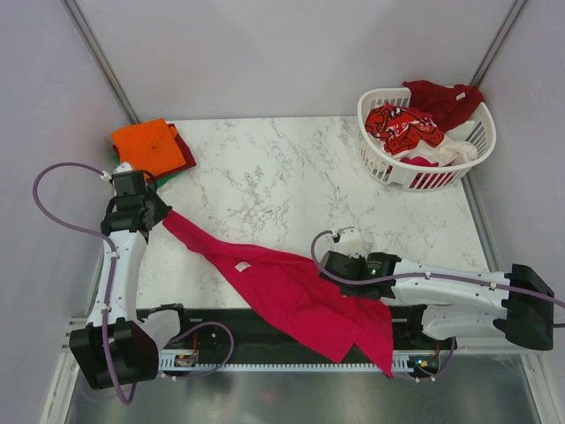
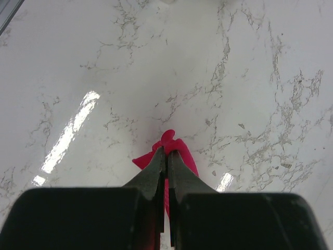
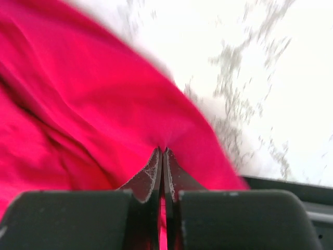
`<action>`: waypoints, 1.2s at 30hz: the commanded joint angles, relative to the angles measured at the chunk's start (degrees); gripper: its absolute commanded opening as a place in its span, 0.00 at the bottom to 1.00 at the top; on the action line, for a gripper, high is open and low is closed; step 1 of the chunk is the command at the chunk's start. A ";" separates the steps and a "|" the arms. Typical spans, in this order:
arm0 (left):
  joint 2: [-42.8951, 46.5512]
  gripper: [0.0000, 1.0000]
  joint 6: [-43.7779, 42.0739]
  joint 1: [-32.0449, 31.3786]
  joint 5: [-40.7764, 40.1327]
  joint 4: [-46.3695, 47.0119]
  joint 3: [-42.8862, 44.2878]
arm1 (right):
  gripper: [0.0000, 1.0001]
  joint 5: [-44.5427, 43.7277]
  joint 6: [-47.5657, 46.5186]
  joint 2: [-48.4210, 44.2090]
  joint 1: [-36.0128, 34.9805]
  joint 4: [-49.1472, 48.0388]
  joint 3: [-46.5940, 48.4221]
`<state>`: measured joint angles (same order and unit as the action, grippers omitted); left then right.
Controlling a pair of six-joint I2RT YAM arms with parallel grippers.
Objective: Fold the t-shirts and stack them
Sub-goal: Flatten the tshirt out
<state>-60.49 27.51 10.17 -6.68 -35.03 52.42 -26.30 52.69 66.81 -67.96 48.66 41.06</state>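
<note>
Table point(image 1: 291, 168): glossy white marble-patterned top with grey veining, set square in an enclosure. Bright glare streaks point(image 2: 70, 130) lie on its surface in the left wrist view. Left wall point(image 1: 44, 88), back wall point(image 1: 291, 53) and right wall point(image 1: 538, 132): plain pale lilac-grey panels. Metal struts point(image 1: 101, 57) rise slanted from the far corners. A dull metal sheet point(image 1: 291, 397) lies below the near edge.

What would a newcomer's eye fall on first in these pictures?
A magenta t-shirt stretches across the near table, the left gripper and right gripper each shut on it. Far right stands a white basket of more shirts; far left, a folded stack, orange on top.
</note>
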 commanded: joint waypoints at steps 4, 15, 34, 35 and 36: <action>0.02 0.02 -2.28 0.28 2.19 0.92 -0.04 | 0.09 -7.44 -6.89 3.06 12.05 -1.11 7.89; -1.30 0.02 -2.63 0.20 4.92 1.01 0.05 | 0.97 -3.76 -19.55 14.41 35.62 -11.58 14.56; -1.65 0.02 -2.63 0.11 8.34 1.71 -0.04 | 0.62 18.75 3.21 -18.73 24.38 -12.10 -12.75; -1.74 0.02 -2.63 0.11 8.52 1.72 -0.04 | 0.61 18.66 3.73 -18.38 23.76 -12.36 -13.45; -1.74 0.02 -2.63 0.11 8.61 1.72 -0.04 | 0.61 18.05 4.35 -18.12 22.36 -12.37 -13.63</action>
<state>-62.13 26.89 10.17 -0.01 -34.85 52.42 -9.52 51.68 48.64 -43.38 37.95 27.88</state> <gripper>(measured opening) 0.037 0.616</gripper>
